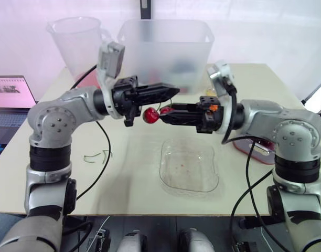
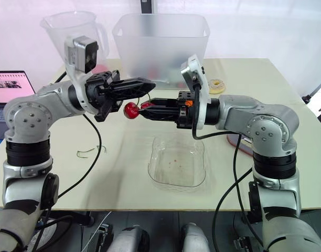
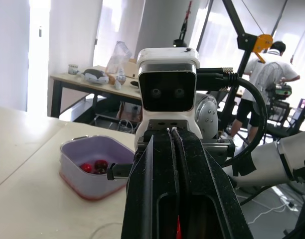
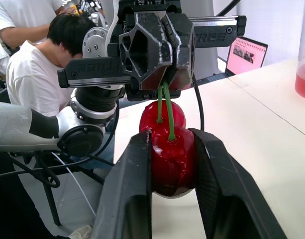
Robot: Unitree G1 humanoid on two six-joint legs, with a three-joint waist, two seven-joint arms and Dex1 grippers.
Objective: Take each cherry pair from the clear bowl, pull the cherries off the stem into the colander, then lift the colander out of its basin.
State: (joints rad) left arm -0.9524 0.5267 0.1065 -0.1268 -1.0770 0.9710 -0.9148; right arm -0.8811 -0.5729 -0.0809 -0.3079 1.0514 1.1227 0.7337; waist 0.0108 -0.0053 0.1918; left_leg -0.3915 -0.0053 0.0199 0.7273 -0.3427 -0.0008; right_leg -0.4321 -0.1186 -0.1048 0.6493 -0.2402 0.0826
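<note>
A red cherry pair (image 1: pixel 150 114) hangs in the air above the table, behind the clear bowl (image 1: pixel 188 167), which looks empty. My left gripper (image 1: pixel 173 90) is shut on the green stem just above the fruit. My right gripper (image 4: pixel 171 137) is shut on the nearer cherry (image 4: pixel 173 154), with the second cherry (image 4: pixel 160 117) behind it. The two grippers meet tip to tip from opposite sides. The pale colander (image 3: pixel 90 167) in its pink basin holds a few cherries and sits at the right, mostly hidden behind my right arm.
A large frosted tub (image 1: pixel 166 47) and a clear pitcher (image 1: pixel 76 42) stand at the back. Loose green stems (image 1: pixel 97 156) lie left of the bowl. A laptop (image 1: pixel 11 100) sits off the table's left edge. A small ring-shaped item (image 2: pixel 217 85) lies at the back right.
</note>
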